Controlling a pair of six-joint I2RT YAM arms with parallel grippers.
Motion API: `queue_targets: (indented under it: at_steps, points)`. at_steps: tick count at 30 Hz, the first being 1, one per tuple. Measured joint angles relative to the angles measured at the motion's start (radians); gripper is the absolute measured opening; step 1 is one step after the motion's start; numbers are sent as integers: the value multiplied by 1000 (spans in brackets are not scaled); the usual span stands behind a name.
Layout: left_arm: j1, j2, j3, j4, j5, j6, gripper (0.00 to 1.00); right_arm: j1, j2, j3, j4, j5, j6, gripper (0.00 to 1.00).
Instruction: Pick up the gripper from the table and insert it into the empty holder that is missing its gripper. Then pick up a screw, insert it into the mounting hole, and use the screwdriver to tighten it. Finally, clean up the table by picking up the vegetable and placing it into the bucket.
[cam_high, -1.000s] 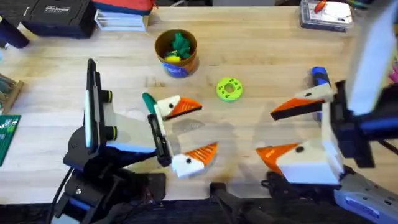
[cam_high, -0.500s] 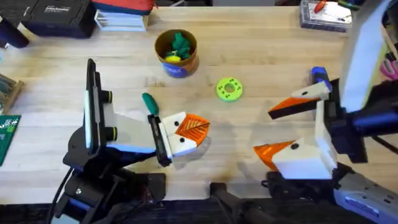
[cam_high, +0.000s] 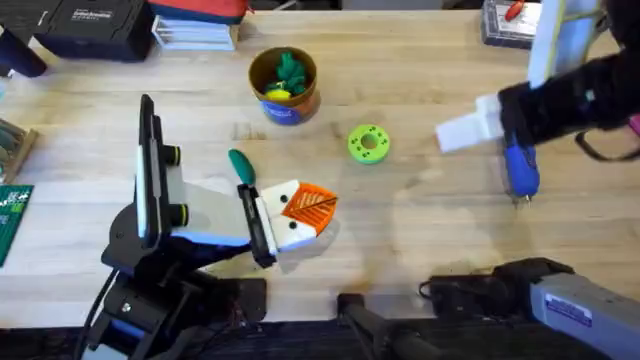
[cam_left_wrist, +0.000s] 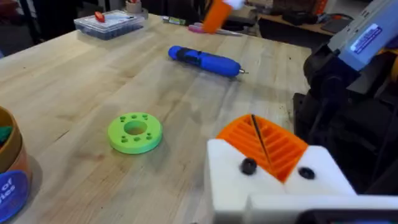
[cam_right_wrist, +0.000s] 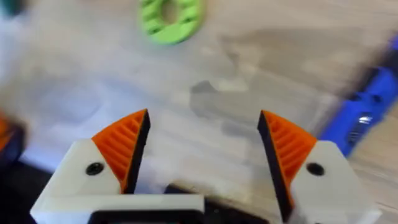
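The left gripper (cam_high: 300, 212) sits with fingers pressed together, empty, beside the vegetable (cam_high: 241, 166), while the right gripper (cam_right_wrist: 202, 155) hangs spread wide and empty above the table (cam_high: 420, 260) near the screwdriver (cam_high: 520, 170)

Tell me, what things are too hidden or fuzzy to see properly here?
- Bucket: overhead, what lies under the toys inside is hidden by its wall; the left wrist view's edge cuts it off.
- Vegetable: overhead, its near end is covered by the left gripper.
- Screwdriver: overhead, its top is hidden by the dark right arm; blurred in the right wrist view.
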Motion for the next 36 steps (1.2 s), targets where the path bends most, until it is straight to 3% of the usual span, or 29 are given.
queue_targets:
  at_steps: [7,12,16,21,27,36]
  points:
    - [0,0,0,0,0,0,7,-352,184,-1,181,82,-127,993]
    - [0,0,0,0,0,0,7,-495,331,-1,200,104,-294,992]
    - [0,0,0,0,0,0,7,-543,447,-1,210,113,-428,993]
    - [0,0,0,0,0,0,7,-575,540,-2,292,126,-479,993]
    - [0,0,0,0,0,0,7,-587,560,-2,415,134,-479,993]
    - [0,0,0,0,0,0,7,-593,592,-2,433,135,-466,994]
